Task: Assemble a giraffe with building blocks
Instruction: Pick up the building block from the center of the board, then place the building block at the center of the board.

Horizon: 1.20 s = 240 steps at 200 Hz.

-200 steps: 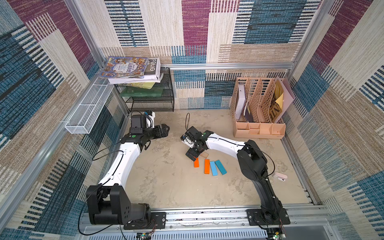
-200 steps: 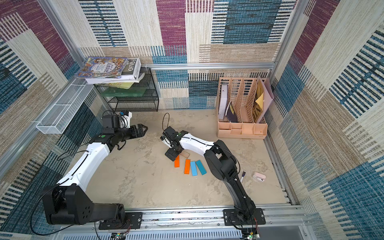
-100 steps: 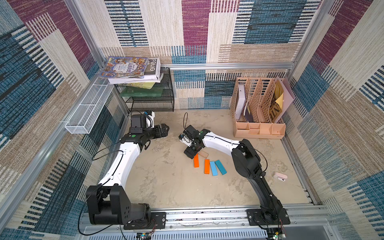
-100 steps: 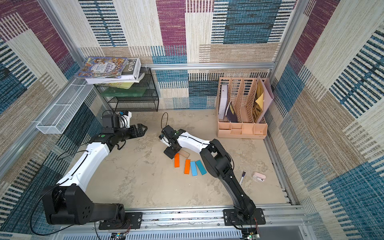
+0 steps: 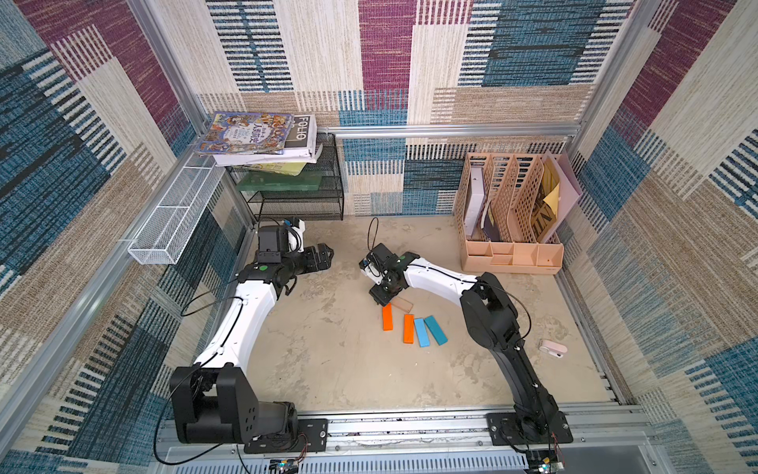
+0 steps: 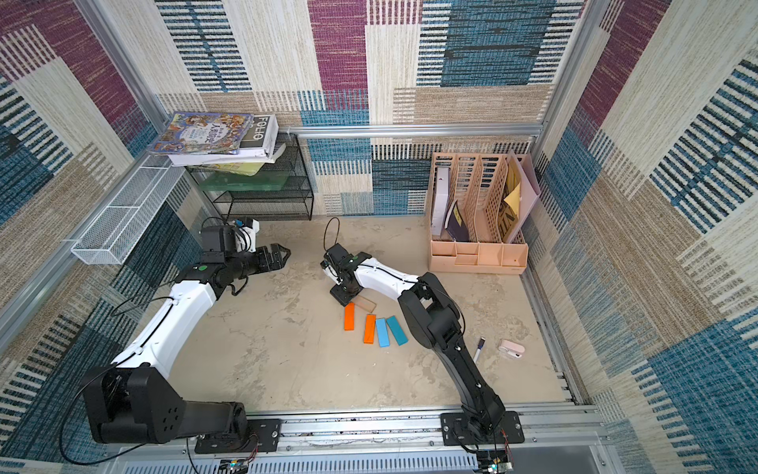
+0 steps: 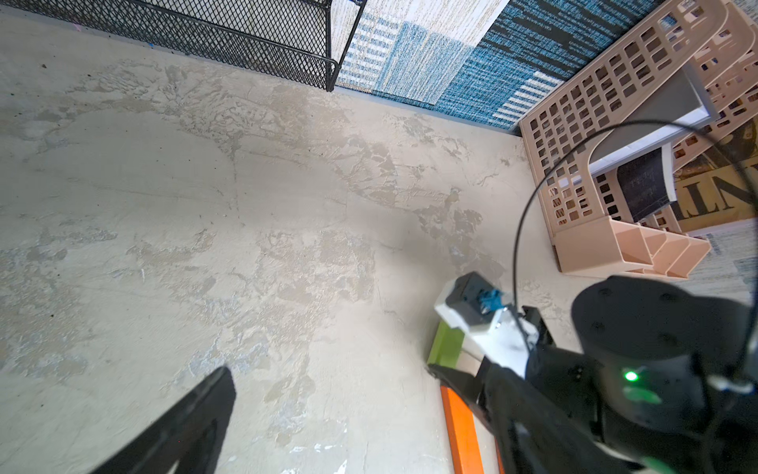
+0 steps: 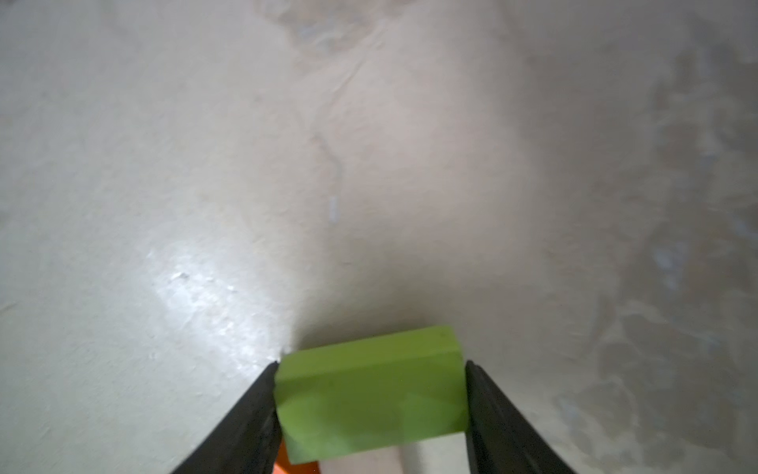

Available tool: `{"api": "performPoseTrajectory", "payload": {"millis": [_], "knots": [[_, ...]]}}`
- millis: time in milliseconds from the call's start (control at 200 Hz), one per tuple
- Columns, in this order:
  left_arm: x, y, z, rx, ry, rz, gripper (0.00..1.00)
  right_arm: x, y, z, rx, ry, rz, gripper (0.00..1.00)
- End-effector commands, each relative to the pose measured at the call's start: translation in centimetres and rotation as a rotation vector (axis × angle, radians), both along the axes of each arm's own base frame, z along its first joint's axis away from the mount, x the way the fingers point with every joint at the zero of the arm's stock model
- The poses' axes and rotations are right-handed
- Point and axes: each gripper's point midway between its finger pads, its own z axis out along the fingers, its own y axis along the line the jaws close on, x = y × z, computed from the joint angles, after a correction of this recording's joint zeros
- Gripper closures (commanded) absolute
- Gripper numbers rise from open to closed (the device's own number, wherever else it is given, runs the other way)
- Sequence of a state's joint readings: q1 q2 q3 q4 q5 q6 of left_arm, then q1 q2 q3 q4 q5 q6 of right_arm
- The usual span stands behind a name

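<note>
My right gripper (image 8: 370, 364) is down at the floor and shut on the short lime green block (image 8: 371, 390), one finger against each end. In both top views this gripper (image 5: 381, 297) hides the green block. Just beside it lies the tan block (image 5: 401, 304). In front of that lie two orange blocks (image 5: 387, 317) (image 5: 408, 328) and two blue blocks (image 5: 421, 332) (image 5: 435, 330), loosely side by side. The left wrist view catches the green block (image 7: 447, 344) and one orange block (image 7: 461, 427). My left gripper (image 5: 326, 256) hovers open and empty at the back left.
A peach file organiser (image 5: 508, 254) stands at the back right. A black wire rack (image 5: 295, 197) with books on top is at the back left, and a white mesh basket (image 5: 172, 221) hangs on the left wall. A marker pen (image 6: 479, 349) and a pink object (image 5: 553, 348) lie at the right.
The right gripper's fingers have closed in onto the green block, and the right arm's elbow has swung left. The left arm has not moved.
</note>
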<state>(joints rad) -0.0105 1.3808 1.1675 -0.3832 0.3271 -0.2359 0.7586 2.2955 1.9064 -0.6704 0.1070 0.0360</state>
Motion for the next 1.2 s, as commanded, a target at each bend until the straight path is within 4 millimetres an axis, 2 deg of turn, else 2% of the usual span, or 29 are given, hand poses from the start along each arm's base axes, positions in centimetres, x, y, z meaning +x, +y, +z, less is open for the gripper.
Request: {"api": "performPoseTrajectory", "payload": {"millis": [0,105,190,325,431,551,701,1197], "knots": [[0.2,0.3,-0.1,0.010,0.014,0.016,0.01,3.5,-1.0,3.4,0.064,-0.094,-0.182,0.36],[0.3,0.2,-0.3,0.005,0.028,0.010,0.02,6.4,-2.7,5.4,0.103,-0.120,-0.368,0.36],[0.3,0.2,-0.4,0.006,0.034,0.009,0.02,8.4,-4.4,5.8,0.137,-0.111,-0.523,0.36],[0.3,0.2,-0.4,0.003,0.035,0.010,0.02,10.3,-7.4,4.5,0.166,-0.076,-0.708,0.36],[0.3,0.1,-0.5,0.002,0.038,0.004,0.03,10.8,-9.0,3.1,0.160,-0.046,-0.777,0.36],[0.4,0.1,-0.4,0.001,0.037,0.003,0.03,10.7,-9.2,1.7,0.139,-0.023,-0.761,0.36],[0.4,0.0,-0.3,-0.005,0.035,-0.001,0.03,10.4,-8.6,0.5,0.124,0.001,-0.720,0.35],[0.5,0.0,-0.4,-0.006,0.041,-0.001,0.03,10.4,-8.4,-1.5,0.116,0.030,-0.720,0.33]]}}
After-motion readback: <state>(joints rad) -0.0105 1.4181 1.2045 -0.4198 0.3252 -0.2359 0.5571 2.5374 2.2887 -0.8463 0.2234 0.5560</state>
